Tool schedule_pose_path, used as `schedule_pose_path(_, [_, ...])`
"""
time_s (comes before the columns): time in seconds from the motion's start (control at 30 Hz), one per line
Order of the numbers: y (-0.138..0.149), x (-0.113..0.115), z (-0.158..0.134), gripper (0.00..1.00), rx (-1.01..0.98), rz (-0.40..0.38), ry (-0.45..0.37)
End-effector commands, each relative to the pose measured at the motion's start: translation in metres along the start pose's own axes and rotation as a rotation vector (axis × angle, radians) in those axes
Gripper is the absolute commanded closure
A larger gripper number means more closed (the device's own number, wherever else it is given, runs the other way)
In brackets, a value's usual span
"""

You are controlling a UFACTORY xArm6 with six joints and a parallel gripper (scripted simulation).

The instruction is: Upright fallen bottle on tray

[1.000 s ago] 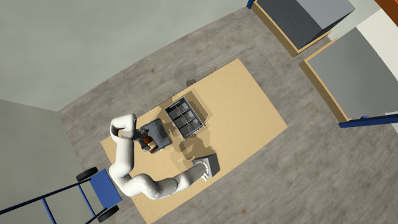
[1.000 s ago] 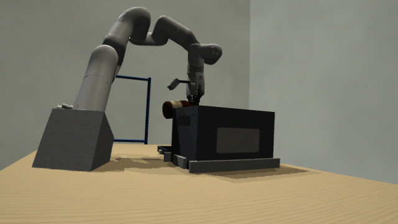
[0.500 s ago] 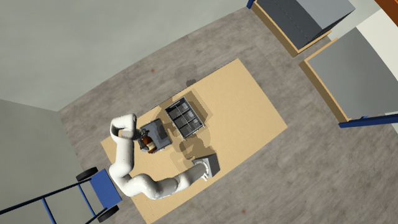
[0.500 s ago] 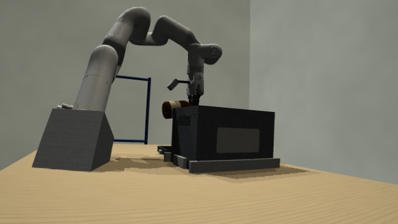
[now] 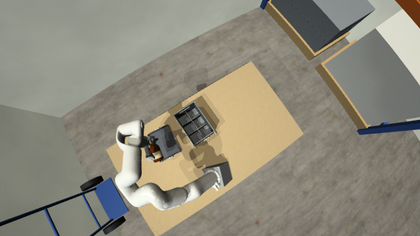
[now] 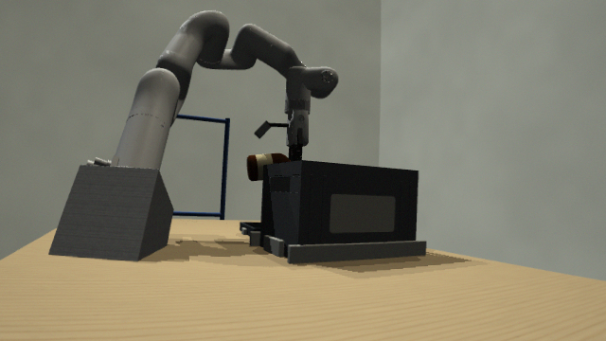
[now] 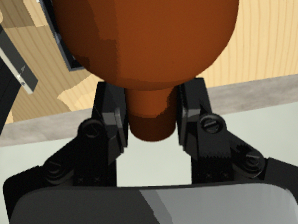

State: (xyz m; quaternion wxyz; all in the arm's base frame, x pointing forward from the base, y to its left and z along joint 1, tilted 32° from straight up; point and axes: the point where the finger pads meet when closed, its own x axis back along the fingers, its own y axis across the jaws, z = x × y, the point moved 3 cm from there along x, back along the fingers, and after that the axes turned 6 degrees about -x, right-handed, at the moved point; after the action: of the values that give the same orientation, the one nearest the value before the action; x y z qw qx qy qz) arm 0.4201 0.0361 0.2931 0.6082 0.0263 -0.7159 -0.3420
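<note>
Surface: tan wooden platform (image 5: 256, 108) laid on a grey concrete floor (image 5: 295, 183), with plain grey walls behind.
Bottle: brown bottle (image 7: 143, 26) with a rounded shoulder, a short narrow neck and a pale cream band around the body; it lies roughly horizontal in the air, body end pointing away from the gripper.
Bottle position: over the near edge of the tray (image 5: 167, 139), raised to about the height of the crate's top as the exterior view (image 6: 260, 166) shows it.
Gripper: gripper (image 7: 154, 119) clamped on the bottle's neck, one black finger (image 7: 109, 116) pressed to each side, the fingers standing narrow.
Tray: flat grey tray with a low rim, beside the crate on the platform.
Crate: dark crate (image 5: 195, 122) divided into six compartments, standing level just beside the tray; a paler panel shows on its side (image 6: 362, 213).
Writing: no legible text; the bottle's band is too blurred to read.
Arm base: dark slanted pedestal (image 6: 90, 227) on the platform, well apart from the crate.
Surroundings: blue hand truck (image 5: 108, 196) by the platform corner; large grey boxes with wooden edges (image 5: 371, 78) across the floor.
Obstruction: in the exterior view the crate hides the tray's floor and part of the bottle.
</note>
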Motion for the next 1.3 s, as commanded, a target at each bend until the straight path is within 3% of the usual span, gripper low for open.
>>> schedule_pose_path(0.0, [0.0005, 0.0012, -0.0005, 1.00, -0.007, 0.000, -0.003])
schedule_pose_path(0.53, [0.0005, 0.0012, -0.0005, 1.00, -0.022, 0.000, -0.003])
schedule_pose_path(1.27, [0.0005, 0.0012, -0.0005, 1.00, -0.264, -0.001, -0.003])
